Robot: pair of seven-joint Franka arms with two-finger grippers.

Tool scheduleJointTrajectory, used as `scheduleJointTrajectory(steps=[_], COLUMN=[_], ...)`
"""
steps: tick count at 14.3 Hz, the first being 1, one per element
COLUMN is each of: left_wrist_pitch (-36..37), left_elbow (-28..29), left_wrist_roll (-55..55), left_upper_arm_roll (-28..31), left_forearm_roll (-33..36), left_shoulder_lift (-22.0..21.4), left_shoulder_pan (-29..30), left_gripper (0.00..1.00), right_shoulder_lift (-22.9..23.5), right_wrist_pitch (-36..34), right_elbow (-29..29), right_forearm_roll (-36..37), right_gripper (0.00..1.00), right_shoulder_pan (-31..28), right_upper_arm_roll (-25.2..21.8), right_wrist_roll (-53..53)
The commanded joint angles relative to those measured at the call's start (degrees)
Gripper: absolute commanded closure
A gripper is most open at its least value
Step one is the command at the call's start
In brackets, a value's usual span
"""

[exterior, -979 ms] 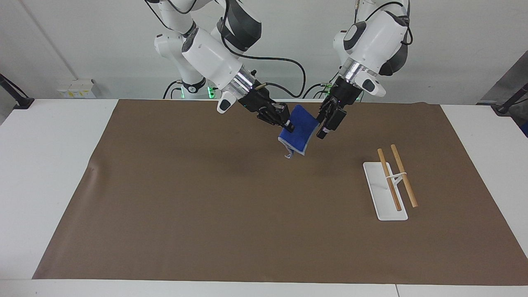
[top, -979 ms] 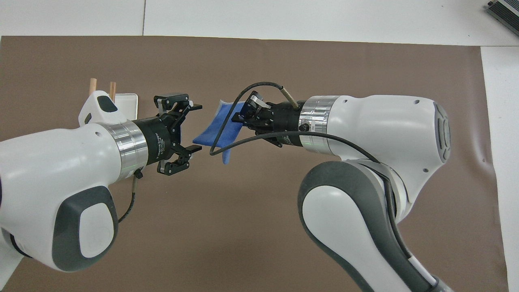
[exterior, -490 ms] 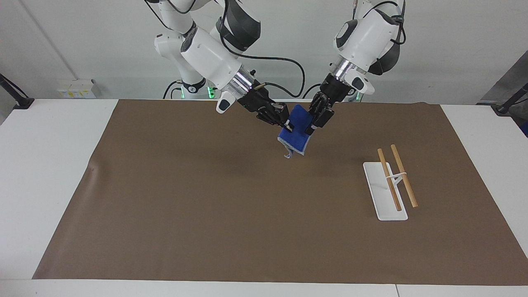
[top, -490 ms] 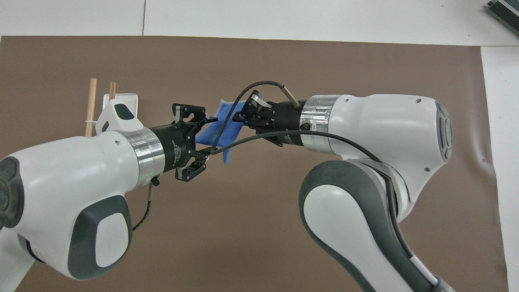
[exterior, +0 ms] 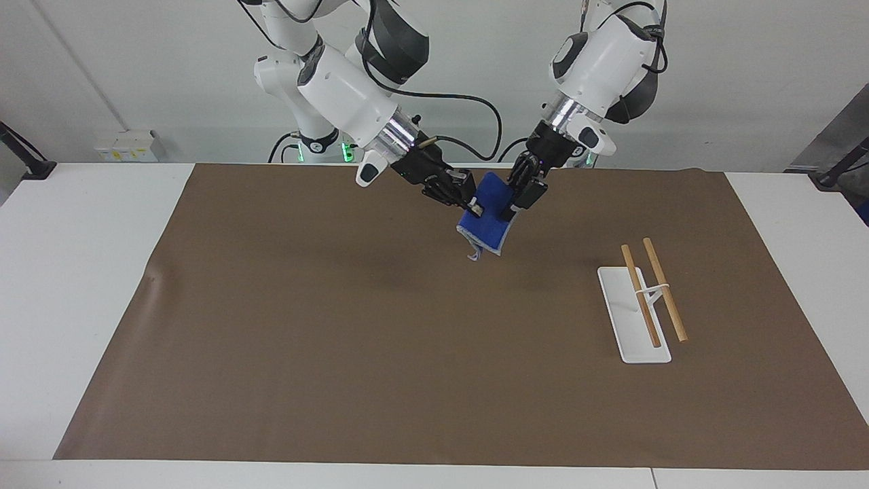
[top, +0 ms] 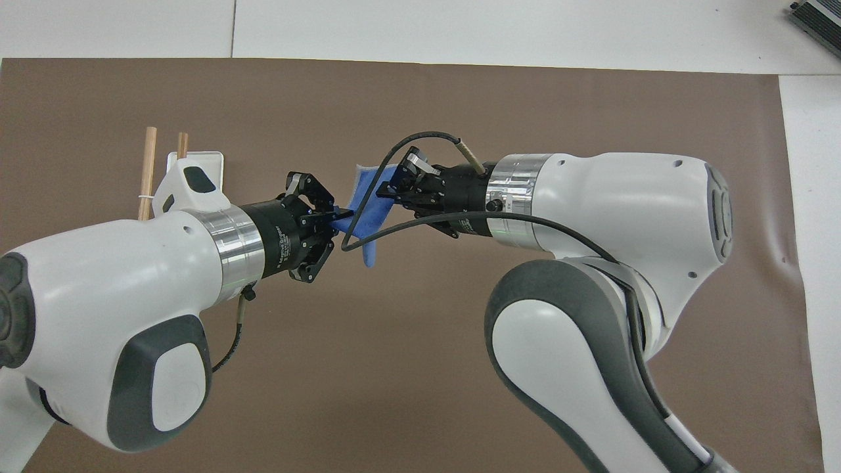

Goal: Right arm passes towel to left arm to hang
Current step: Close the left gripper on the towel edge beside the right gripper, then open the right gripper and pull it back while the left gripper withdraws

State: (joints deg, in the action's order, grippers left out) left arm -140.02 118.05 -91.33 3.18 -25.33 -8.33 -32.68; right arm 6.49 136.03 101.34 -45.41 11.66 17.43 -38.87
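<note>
The royal-blue towel (exterior: pixel 486 224) hangs in the air between the two grippers, over the brown mat near the robots. My right gripper (exterior: pixel 475 206) is shut on its one edge. My left gripper (exterior: pixel 510 210) is closed on the other edge. In the overhead view the towel (top: pixel 369 211) stretches between the left gripper (top: pixel 336 217) and the right gripper (top: pixel 389 189), and one corner droops down.
A white stand (exterior: pixel 628 319) with two wooden rods (exterior: pixel 665 292) lies on the brown mat (exterior: pixel 339 326) toward the left arm's end. In the overhead view the stand (top: pixel 205 161) shows partly hidden by the left arm.
My left gripper has moved in from beside the towel to its free edge and has closed its open fingers on it. My right gripper has held still with the towel.
</note>
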Motion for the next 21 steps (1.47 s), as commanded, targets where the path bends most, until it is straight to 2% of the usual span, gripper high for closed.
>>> scheduleJointTrajectory(steps=[1,2,3,4,7,12,17,21], left_wrist_pitch=[-1.0,-0.9,-0.8,-0.8,-0.7,-0.4,0.7,-0.1], left_elbow=[1.7,1.7,1.7,1.7,1.7,3.9,5.0,7.4], left_wrist_roll=[3.3,4.3,5.8,7.4,9.7,16.3,26.7,30.5], left_upper_arm_roll=[0.6,0.6,0.6,0.6,0.8,0.8,0.8,0.8], left_forearm_roll=[-1.0,-1.0,-1.0,-1.0,-1.0,-1.0,-1.0,-1.0], left_shoulder_lift=[-1.2,-1.2,-1.2,-1.2,-1.2,-1.9,-2.2,-2.0], left_shoulder_pan=[0.0,0.1,0.2,0.2,0.3,5.4,17.6,25.0], left_gripper=[1.0,1.0,1.0,1.0,1.0,1.0,1.0,1.0], right_shoulder_lift=[-0.5,-0.6,-1.0,-1.2,-2.7,-4.0,-4.9,-5.1], right_wrist_pitch=[-1.6,-1.6,-1.6,-1.6,-3.5,-5.4,-11.4,-14.3], right_elbow=[-0.4,-0.2,0.2,0.5,1.4,2.5,3.1,3.2], right_forearm_roll=[-0.3,0.2,1.2,2.0,6.2,16.6,29.0,30.0], right_gripper=[1.0,0.82,0.27,0.0,0.0,0.0,0.0,0.0], right_shoulder_pan=[-0.6,-0.6,-0.6,-0.6,-1.6,-3.1,-4.5,-6.3], right_upper_arm_roll=[0.1,0.1,0.1,0.0,-0.1,-0.1,-0.1,-0.1], right_wrist_roll=[0.0,0.2,0.3,0.4,0.8,0.8,0.9,1.5])
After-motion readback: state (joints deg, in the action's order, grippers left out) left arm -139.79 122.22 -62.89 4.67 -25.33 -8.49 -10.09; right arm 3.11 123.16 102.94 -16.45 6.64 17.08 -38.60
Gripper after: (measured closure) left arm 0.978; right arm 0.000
